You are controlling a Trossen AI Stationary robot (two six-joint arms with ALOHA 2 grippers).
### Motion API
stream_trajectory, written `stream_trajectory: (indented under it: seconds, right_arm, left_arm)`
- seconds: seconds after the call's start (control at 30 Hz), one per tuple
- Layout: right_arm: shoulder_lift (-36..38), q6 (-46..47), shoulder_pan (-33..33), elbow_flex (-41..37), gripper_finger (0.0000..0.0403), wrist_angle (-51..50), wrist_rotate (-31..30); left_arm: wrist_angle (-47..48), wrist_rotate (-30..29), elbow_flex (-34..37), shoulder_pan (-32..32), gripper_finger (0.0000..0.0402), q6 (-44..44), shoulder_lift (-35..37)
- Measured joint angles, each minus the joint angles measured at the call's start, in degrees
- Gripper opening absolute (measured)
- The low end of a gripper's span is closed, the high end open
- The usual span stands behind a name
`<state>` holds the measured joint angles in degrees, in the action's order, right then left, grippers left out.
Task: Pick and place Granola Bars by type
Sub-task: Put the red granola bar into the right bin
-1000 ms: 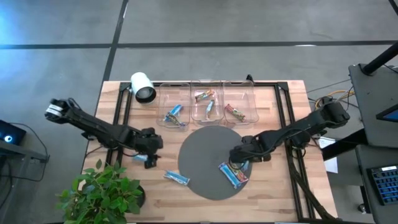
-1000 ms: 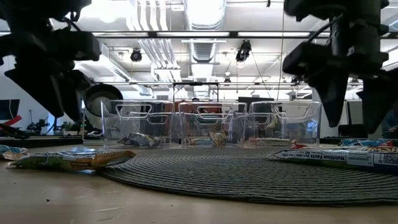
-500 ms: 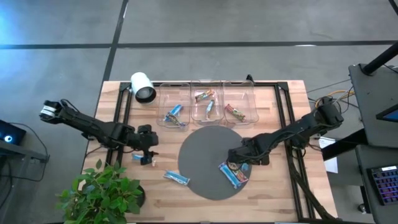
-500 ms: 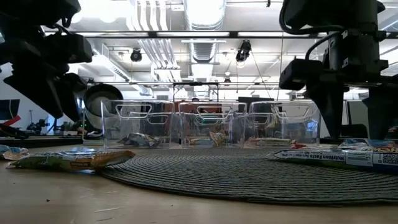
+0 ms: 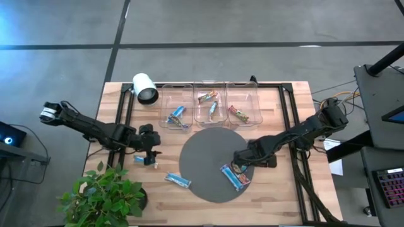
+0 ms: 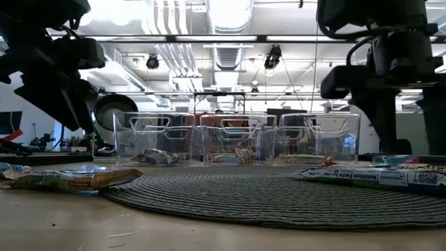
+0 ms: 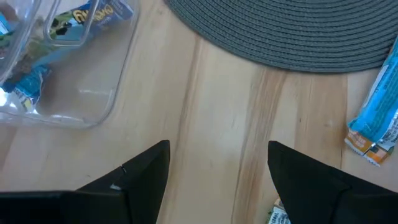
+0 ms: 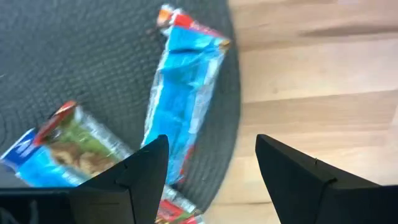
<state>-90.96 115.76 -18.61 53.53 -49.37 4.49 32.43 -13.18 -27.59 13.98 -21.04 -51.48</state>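
A pale wooden table [image 5: 278, 195] stood on a grey concrete floor, with a potted green plant [image 5: 104, 195] at its near left corner and a white cylinder [image 5: 145, 88] at the far left. Three clear plastic bins [image 5: 210, 106] sat in a row along the far side, each holding foil-wrapped granola bars: a blue one in the left bin [image 5: 177, 115], tan and green ones in the middle, a reddish one in the right. In front of them lay a round grey woven mat [image 5: 202, 157].

The right gripper [image 5: 243, 165] was low over the mat's right edge, its fingers [image 8: 124, 180] spread wide and holding nothing. Just beyond them lay a bright blue bar [image 8: 183, 106] and a second bar with a green and blue wrapper [image 8: 68, 149], both on the mat.

The left gripper [image 5: 150, 157] hovered over bare wood left of the mat, fingers [image 7: 143, 171] wide apart and empty. One blue bar [image 5: 178, 181] lay on the wood near the mat's near-left edge, close to that gripper.
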Motion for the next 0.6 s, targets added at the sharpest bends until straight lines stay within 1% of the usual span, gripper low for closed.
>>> stream_trajectory:
  seconds: [0.1, 0.27, 0.33, 0.6]
  right_arm:
    - [-0.1, 0.5, 0.2, -0.1, 0.0231, 0.2, -0.2]
    - [-0.1, 3.2, 0.2, 0.8, 0.0231, 3.4, -2.9]
    - [-0.1, 4.0, 0.2, 0.7, 0.0231, 3.5, -3.0]
    - [-4.3, 3.6, 0.8, 0.3, 0.0231, 5.8, -3.0]
  left_arm:
    - [0.0, 0.0, 0.0, 0.0, 0.0252, 0.4, 0.0]
    - [0.0, 0.0, 0.0, 0.0, 0.0252, 0.5, 0.0]
    - [-0.1, 0.0, 0.2, -0.1, 0.0252, 0.5, 0.0]
    - [-0.4, -0.1, 0.4, -0.8, 0.0252, 0.5, 0.0]
